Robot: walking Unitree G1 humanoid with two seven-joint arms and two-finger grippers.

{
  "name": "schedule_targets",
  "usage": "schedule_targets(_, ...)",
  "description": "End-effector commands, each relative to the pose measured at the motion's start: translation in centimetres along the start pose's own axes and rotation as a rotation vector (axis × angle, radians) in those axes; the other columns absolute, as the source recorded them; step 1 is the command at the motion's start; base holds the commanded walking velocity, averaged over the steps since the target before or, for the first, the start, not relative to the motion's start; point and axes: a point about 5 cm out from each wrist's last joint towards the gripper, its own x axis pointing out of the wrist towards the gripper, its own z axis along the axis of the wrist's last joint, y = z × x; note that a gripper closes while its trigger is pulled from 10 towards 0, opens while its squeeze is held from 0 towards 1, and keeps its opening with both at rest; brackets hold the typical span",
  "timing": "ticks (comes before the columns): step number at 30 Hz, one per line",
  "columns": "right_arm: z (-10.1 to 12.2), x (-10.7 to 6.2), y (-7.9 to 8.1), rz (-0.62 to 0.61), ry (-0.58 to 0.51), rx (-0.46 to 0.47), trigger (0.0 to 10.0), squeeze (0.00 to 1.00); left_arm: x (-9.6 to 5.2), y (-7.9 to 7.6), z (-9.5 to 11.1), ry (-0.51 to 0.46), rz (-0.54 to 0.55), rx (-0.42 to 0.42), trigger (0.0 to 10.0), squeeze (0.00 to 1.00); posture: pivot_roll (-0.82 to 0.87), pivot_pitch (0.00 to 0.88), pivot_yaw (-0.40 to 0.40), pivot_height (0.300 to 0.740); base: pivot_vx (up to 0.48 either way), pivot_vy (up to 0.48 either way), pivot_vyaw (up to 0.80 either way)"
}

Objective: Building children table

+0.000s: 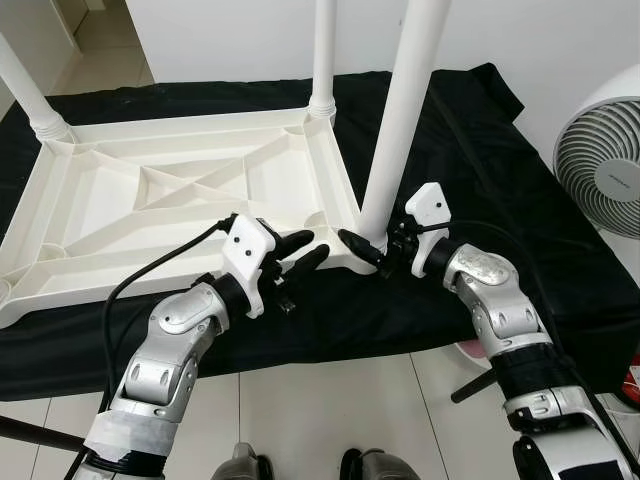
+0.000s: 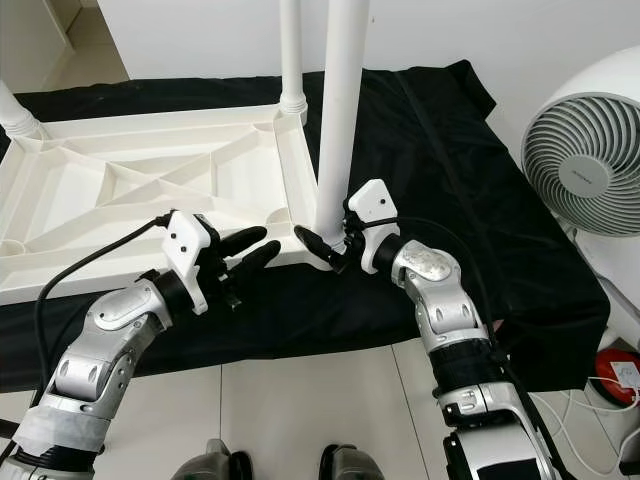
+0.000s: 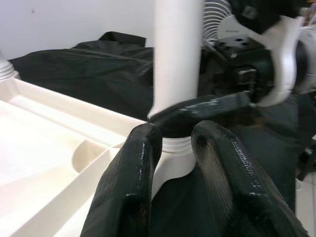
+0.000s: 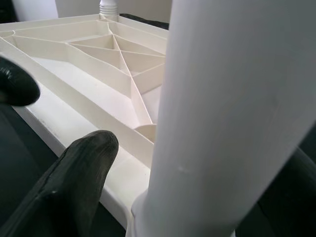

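Upside down on a black cloth (image 1: 470,160) lies the white table top (image 1: 180,190), ribs facing up, with legs standing in its far corners and a near leg (image 1: 400,120) rising from the corner socket closest to the robot. At that leg's base the right gripper (image 1: 368,250) is open around the tube, one finger on either side of it just above the socket collar. Beside it, the left gripper (image 1: 300,252) hovers against the table's near rim with its fingers narrowly parted and nothing between them, pointing at the same corner. A white fan (image 1: 605,160) stands off to the robot's right. By my reckoning the leg is being seated or turned home; if it goes in tilted it may bind or cross-thread, and with the table top unbraced it could slide on the cloth
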Motion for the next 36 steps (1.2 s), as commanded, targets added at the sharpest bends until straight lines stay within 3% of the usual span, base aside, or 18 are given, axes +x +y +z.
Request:
schedule_targets(1, -0.3, 0.2, 0.2, 0.023, 0.001, 0.006, 9.0, 0.0, 0.0, -0.1, -0.1, 0.01, -0.006, 0.013, 10.0, 0.0, -0.1, 0.102, 0.039, 0.74, 0.0, 0.0, 0.0)
schedule_targets(3, -0.8, 0.3, 0.1, 0.045, 0.014, 0.001, 0.0, 0.0, 0.1, -0.4, -0.2, 0.011, -0.018, 0.01, 10.0, 0.0, -0.09, 0.094, 0.039, 0.74, 0.0, 0.0, 0.0)
schedule_targets(13, -2.0, -0.4, -0.3, -0.003, 0.007, 0.052, 0.0, 0.0, 0.4, -1.3, -1.2, 0.04, -0.049, 0.019, 10.0, 0.0, -0.09, 0.09, 0.03, 0.74, 0.0, 0.0, 0.0)
schedule_targets(14, -2.0, -0.4, -0.4, -0.023, 0.002, 0.058, 4.7, 0.0, 0.4, -1.3, -1.3, 0.042, -0.049, 0.019, 10.0, 0.0, -0.09, 0.09, 0.03, 0.74, 0.0, 0.0, 0.0)
schedule_targets(16, -1.9, -0.4, -0.4, -0.049, -0.005, 0.059, 4.7, 0.0, 0.3, -1.4, -1.4, 0.045, -0.049, 0.022, 10.0, 0.0, -0.09, 0.093, 0.031, 0.74, 0.0, 0.0, 0.0)
schedule_targets(17, -1.8, -0.3, -0.3, -0.082, -0.014, 0.065, 10.0, 0.0, 0.3, -1.4, -1.5, 0.047, -0.047, 0.019, 10.0, 0.0, -0.09, 0.096, 0.034, 0.74, 0.0, 0.0, 0.0)
schedule_targets(23, -1.5, 0.0, 0.0, -0.22, -0.036, 0.077, 10.0, 0.0, 0.2, -1.6, -1.8, 0.051, -0.044, 0.008, 10.0, 0.0, -0.09, 0.1, 0.032, 0.74, 0.0, 0.0, 0.0)
schedule_targets(25, -1.3, 0.1, 0.8, -0.353, -0.057, 0.117, 10.0, 0.0, 0.2, -1.7, -2.1, 0.054, -0.028, -0.002, 10.0, 0.0, -0.09, 0.103, 0.028, 0.74, 0.0, 0.0, 0.0)
schedule_targets(30, -1.3, 0.0, 1.6, -0.418, -0.04, 0.106, 10.0, 0.0, 0.1, -1.8, -2.4, 0.057, -0.023, -0.001, 10.0, 0.0, -0.08, 0.101, 0.023, 0.74, 0.0, 0.0, 0.0)
schedule_targets(31, -1.6, 0.2, 2.4, -0.485, -0.017, 0.15, 10.0, 0.0, 0.0, -1.8, -2.6, 0.062, -0.019, -0.001, 10.0, 0.0, -0.08, 0.098, 0.018, 0.74, 0.0, 0.0, 0.0)
schedule_targets(34, -1.6, 0.2, 2.6, -0.512, -0.01, 0.17, 10.0, 0.0, -0.1, -1.8, -2.7, 0.063, -0.018, -0.002, 10.0, 0.0, -0.08, 0.098, 0.018, 0.74, 0.0, 0.0, 0.0)
schedule_targets(36, -1.7, 0.3, 3.3, -0.623, 0.008, 0.218, 10.0, 0.0, -0.2, -1.6, -2.8, 0.068, -0.01, -0.002, 10.0, 0.0, -0.08, 0.09, 0.018, 0.74, 0.0, 0.0, 0.0)
